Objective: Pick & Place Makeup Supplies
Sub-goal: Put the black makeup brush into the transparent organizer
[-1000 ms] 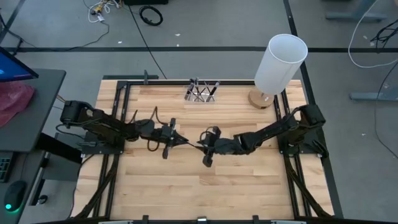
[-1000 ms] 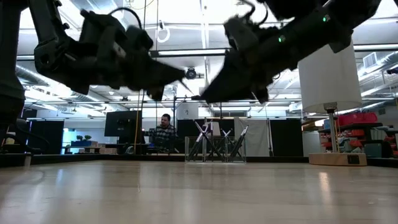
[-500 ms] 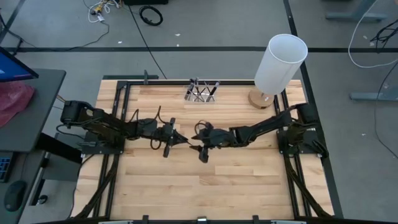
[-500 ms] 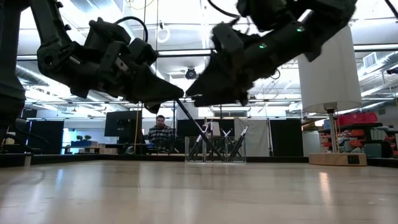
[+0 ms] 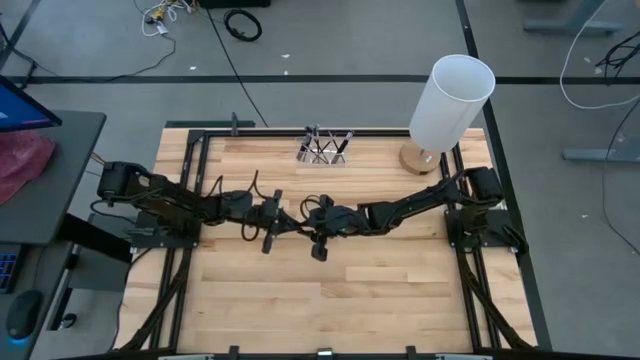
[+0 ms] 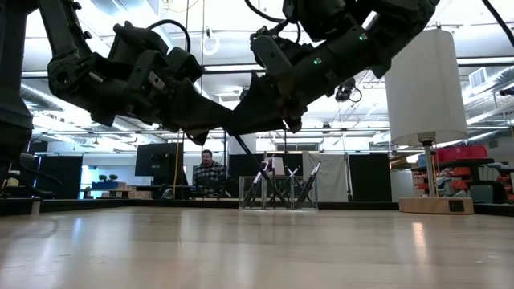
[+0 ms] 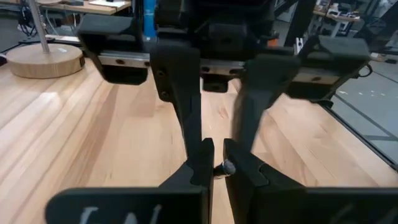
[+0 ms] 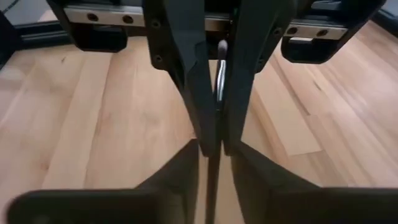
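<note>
Both arms meet above the middle of the table. A thin makeup brush with a dark handle, a silvery ferrule and a small bristle tip hangs between them, clear of the wood. My left gripper comes from the table's left and is shut on it. My right gripper comes from the right, tip to tip with the left, and is still slightly open around the same brush. More makeup supplies stand upright in a small clear holder at the far edge. My left gripper pinches the brush at its silvery ferrule between its two fingertips, reaching nearly level from the table's left. The bristle tip points back along its fingers. My right gripper has the dark handle between its two fingers, just beyond the left fingertips, coming from the table's right and slanting slightly down. The handle's free end slants down below the fingers, in the air.
A tall white cylinder on a round wooden base stands at the far right corner. Bare wood lies between the arms and the near edge. In the low view a person sits in the room beyond the table.
My right gripper has moved toward the table's left edge, up to my left gripper, until the two sets of fingertips meet around the brush. The brush stays off the table, its handle slanting down below them.
</note>
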You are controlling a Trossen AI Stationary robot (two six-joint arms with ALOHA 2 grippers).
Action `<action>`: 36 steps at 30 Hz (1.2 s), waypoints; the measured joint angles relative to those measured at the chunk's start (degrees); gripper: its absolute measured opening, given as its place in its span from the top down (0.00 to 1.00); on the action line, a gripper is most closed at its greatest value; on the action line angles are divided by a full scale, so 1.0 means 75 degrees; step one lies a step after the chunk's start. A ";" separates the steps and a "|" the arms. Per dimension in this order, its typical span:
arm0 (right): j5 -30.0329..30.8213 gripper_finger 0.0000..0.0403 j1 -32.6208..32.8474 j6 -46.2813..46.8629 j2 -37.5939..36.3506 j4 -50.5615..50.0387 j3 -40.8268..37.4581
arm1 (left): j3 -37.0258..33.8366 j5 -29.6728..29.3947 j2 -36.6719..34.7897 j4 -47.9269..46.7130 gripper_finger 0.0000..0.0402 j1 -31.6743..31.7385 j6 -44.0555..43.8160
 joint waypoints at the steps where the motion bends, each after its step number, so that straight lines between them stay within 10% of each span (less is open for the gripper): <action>1: -0.0002 0.78 -0.0003 -0.0051 0.0000 -0.0003 0.0000 | 0.0000 -0.0006 0.0000 0.0025 0.93 0.0000 0.0000; 14: 0.0722 0.99 0.0106 0.0239 -0.0003 0.0617 -0.0753 | 0.0011 0.0056 -0.0195 0.0616 0.81 0.0044 0.0191; 25: 0.2979 0.99 0.0133 0.0931 0.0003 0.6482 -0.3308 | 0.0006 -0.0218 -0.1792 -0.2062 0.41 0.0691 0.0337; 36: 0.2666 0.99 -0.1942 -0.1376 -0.0003 0.7197 -0.2270 | -0.0919 -0.1696 -0.1851 -0.1721 0.45 0.0239 -0.0052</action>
